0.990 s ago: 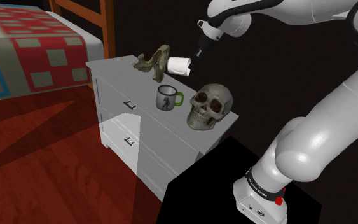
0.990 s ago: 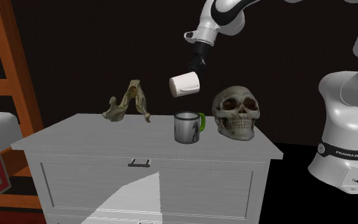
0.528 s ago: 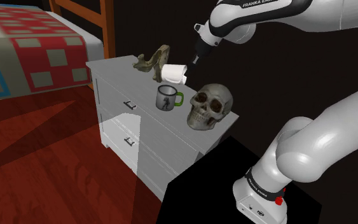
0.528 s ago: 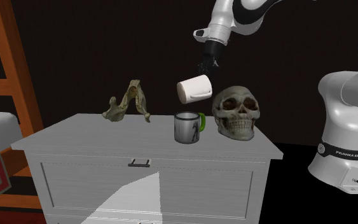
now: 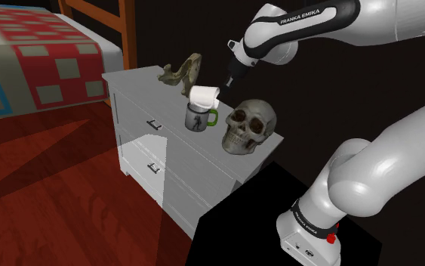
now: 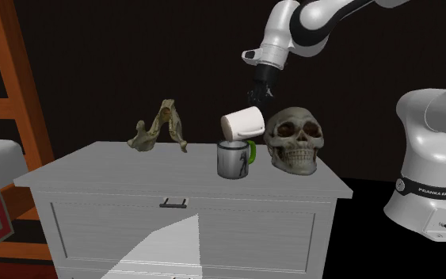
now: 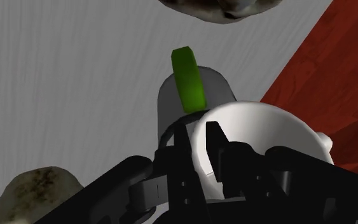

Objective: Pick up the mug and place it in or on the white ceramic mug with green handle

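Note:
A plain white mug [image 5: 203, 96] [image 6: 242, 122] hangs tilted on its side, directly over a grey mug with a green handle [image 5: 198, 117] [image 6: 230, 161]. Its lower side is at, or just above, the grey mug's rim. My gripper [image 5: 226, 81] [image 6: 258, 96] [image 7: 199, 137] comes down from above and is shut on the white mug's rim [image 7: 260, 137], one finger inside and one outside. In the wrist view the green handle [image 7: 189, 79] shows just beyond the fingertips. The grey mug stands upright on the white dresser top [image 5: 146, 83] [image 6: 118, 170].
A skull [image 5: 250, 126] [image 6: 295, 141] [image 7: 222, 7] sits close beside the grey mug, on the handle side. A jawbone [image 5: 182, 72] [image 6: 159, 128] [image 7: 31, 191] lies on the other side. A bed [image 5: 37, 53] and red wooden floor [image 5: 52, 196] lie beyond the dresser.
The gripper has carried the white mug downward and a little toward the skull, from well above the grey mug to right over its rim. The arm's upper links swung into the shoulder view.

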